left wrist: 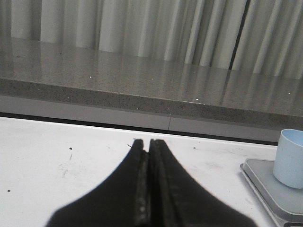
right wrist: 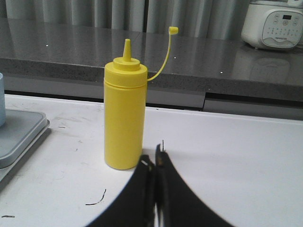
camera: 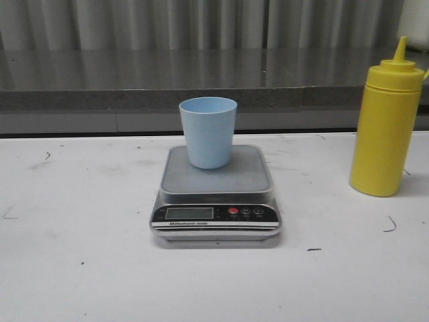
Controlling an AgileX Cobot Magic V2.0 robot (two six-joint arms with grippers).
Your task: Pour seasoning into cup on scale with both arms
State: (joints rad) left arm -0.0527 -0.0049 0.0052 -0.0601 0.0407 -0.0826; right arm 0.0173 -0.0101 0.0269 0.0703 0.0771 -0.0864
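Observation:
The pale blue cup [camera: 208,132] stands upright on the silver scale [camera: 216,194] at the table's middle. The yellow seasoning bottle [camera: 387,131] stands upright to the right of the scale, its nozzle uncapped and the small cap dangling on its tether. Neither gripper shows in the front view. In the left wrist view my left gripper [left wrist: 147,143] is shut on nothing, over bare table, with the cup [left wrist: 289,158] and scale [left wrist: 274,187] off to its side. In the right wrist view my right gripper [right wrist: 153,160] is shut and empty, just short of the bottle [right wrist: 124,113].
A grey counter ledge [camera: 134,87] runs along the back of the white table [camera: 80,268], with curtains behind it. A white appliance [right wrist: 276,23] sits on the counter, seen in the right wrist view. The tabletop has scattered black scuff marks.

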